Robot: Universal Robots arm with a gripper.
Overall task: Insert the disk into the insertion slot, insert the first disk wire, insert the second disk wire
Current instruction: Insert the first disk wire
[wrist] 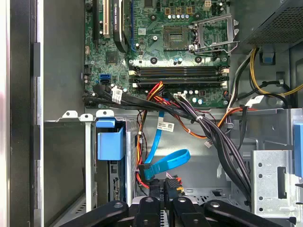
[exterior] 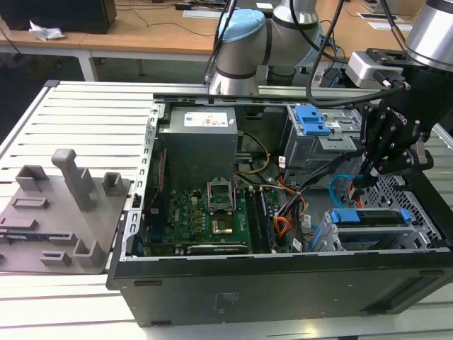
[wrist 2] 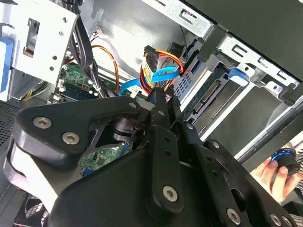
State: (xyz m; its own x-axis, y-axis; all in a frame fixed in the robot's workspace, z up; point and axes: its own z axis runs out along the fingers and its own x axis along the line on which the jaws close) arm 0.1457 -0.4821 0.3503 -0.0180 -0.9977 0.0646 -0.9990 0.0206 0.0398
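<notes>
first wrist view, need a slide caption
End effector at the blue and multicoloured disk wires, disk already in the insertion slot, motherboard beyond.

Robotics laboratory arranged as a test cell. A jointed robot arm (exterior: 244, 49) with pale blue caps stands behind a slotted aluminium surface (exterior: 78, 106). The surface carries an open computer case (exterior: 283, 283) and a grey tray of moulded holders (exterior: 64, 212). Wooden desks (exterior: 141, 32) strewn with cables line the background of the exterior view
</notes>
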